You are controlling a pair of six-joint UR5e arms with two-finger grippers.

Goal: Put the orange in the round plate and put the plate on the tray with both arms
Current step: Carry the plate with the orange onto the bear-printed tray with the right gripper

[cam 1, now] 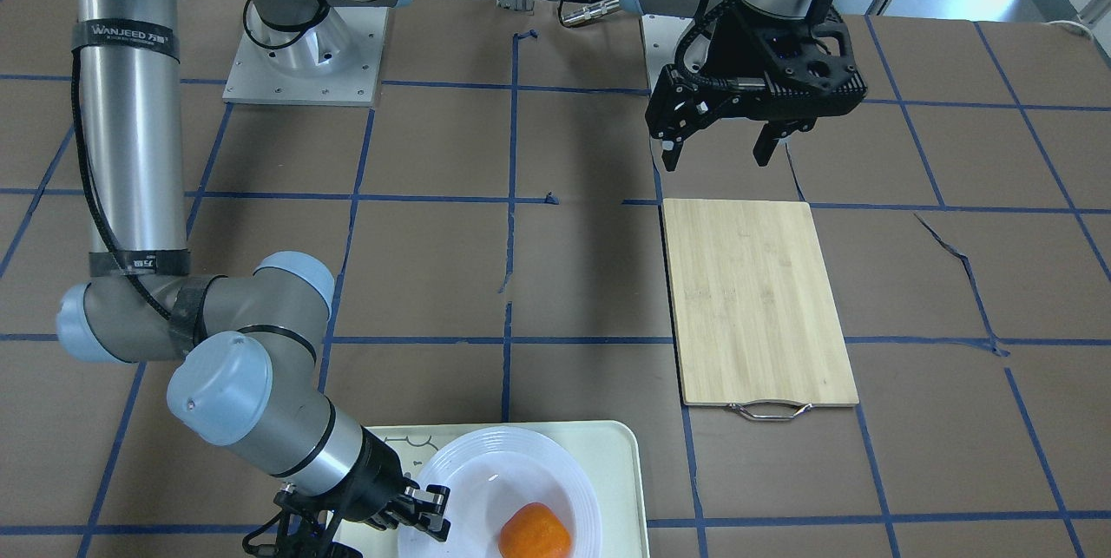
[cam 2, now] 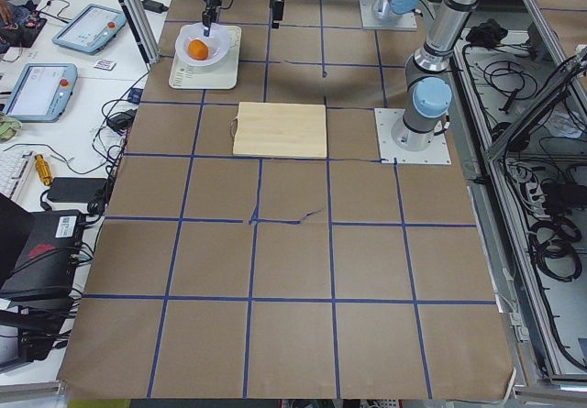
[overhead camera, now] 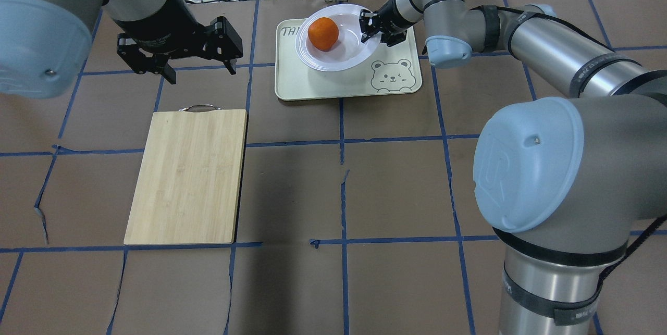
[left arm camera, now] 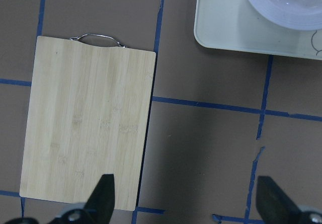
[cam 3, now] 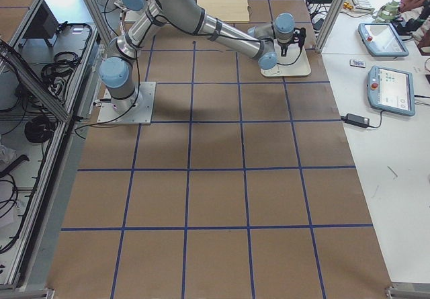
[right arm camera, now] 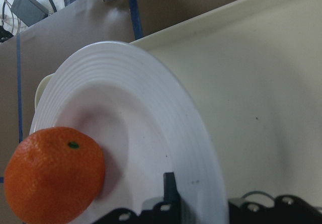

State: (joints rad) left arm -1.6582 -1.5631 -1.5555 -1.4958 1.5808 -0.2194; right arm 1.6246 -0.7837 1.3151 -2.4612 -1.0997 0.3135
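The orange [overhead camera: 323,33] lies in the white round plate [overhead camera: 344,56], left of its centre. The plate is over the far half of the cream tray [overhead camera: 312,85], and I cannot tell whether it rests flat. My right gripper [overhead camera: 371,25] is shut on the plate's right rim. The right wrist view shows one finger [right arm camera: 171,194] on the ribbed rim [right arm camera: 151,108], beside the orange [right arm camera: 53,173]. My left gripper [overhead camera: 200,74] hangs open and empty above the table, left of the tray. Its fingers [left arm camera: 103,194] frame bare paper.
A bamboo cutting board [overhead camera: 187,176] with a metal handle lies on the left half of the table, under and near the left gripper [cam 1: 716,160]. Brown paper with blue tape lines covers the table. Cables and tablets lie beyond the tray's end.
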